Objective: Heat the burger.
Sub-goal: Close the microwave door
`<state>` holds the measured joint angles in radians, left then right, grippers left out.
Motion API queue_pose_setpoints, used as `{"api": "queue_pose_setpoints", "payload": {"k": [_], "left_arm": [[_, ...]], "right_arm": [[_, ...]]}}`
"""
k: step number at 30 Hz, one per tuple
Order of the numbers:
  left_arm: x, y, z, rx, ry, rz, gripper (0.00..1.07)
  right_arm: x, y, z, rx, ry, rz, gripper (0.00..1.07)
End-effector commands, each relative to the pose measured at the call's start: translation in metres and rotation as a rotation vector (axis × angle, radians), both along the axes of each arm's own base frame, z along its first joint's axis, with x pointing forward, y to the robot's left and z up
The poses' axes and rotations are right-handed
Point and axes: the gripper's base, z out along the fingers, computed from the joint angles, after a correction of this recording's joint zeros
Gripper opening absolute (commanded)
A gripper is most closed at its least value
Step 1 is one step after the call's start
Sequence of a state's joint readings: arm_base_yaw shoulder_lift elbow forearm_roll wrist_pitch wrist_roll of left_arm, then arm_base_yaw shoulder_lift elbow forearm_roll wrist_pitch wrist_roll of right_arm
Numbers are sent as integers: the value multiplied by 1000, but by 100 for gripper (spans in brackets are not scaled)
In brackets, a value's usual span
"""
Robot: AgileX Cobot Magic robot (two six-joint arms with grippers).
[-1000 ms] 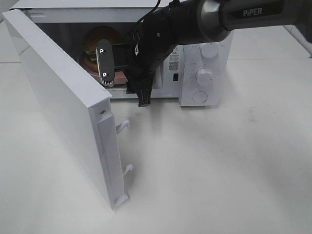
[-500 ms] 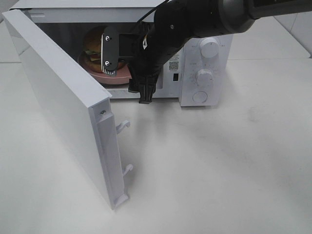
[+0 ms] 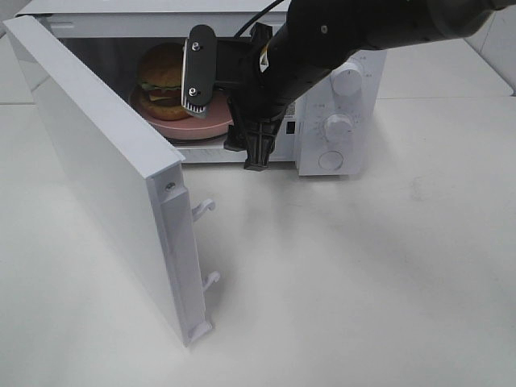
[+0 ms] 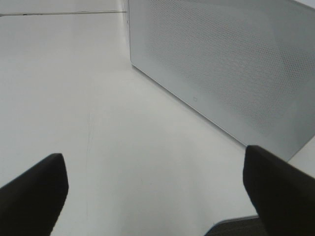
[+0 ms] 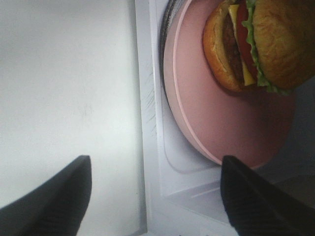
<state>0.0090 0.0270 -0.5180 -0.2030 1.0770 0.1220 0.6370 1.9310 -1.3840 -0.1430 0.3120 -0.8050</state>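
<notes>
The white bench (image 3: 363, 266) fills most of the high view, and a white microwave (image 3: 355, 97) stands on it at the upper centre of the frame. Its door (image 3: 97, 161) is swung wide open and runs from the upper left corner down toward the lower middle, with two small latch hooks (image 3: 203, 208) on its free edge. The black right arm (image 3: 339, 40) comes in from the upper right and crosses in front of the oven's opening. Inside the cavity, at the upper left of the frame, a pink plate (image 3: 201, 125) lies flat, and the burger (image 3: 161, 81) stands upright on it, toward the back, narrower than the plate. The right claw (image 3: 230, 109) hangs at the mouth of the cavity, just in front of the plate, its fingers spread apart and holding nothing. The left claw (image 4: 157, 196) appears only in its own wrist view, fingers wide apart and empty, above bare bench near the door. Two knobs (image 3: 347, 81) sit on the oven's right-hand panel.
</notes>
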Motion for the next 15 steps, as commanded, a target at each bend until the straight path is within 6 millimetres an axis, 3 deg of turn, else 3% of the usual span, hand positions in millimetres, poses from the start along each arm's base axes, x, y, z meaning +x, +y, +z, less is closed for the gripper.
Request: {"api": "queue_pose_setpoints", "payload": {"k": [1, 6, 15], "left_arm": [[0, 0, 0, 1, -1, 1, 88], [0, 0, 0, 1, -1, 1, 88], [0, 0, 0, 1, -1, 1, 88]], "right_arm": [[-12, -7, 13, 39, -9, -21, 74], [-25, -17, 23, 38, -20, -18, 79], [-51, -42, 41, 137, 8, -133, 77]]}}
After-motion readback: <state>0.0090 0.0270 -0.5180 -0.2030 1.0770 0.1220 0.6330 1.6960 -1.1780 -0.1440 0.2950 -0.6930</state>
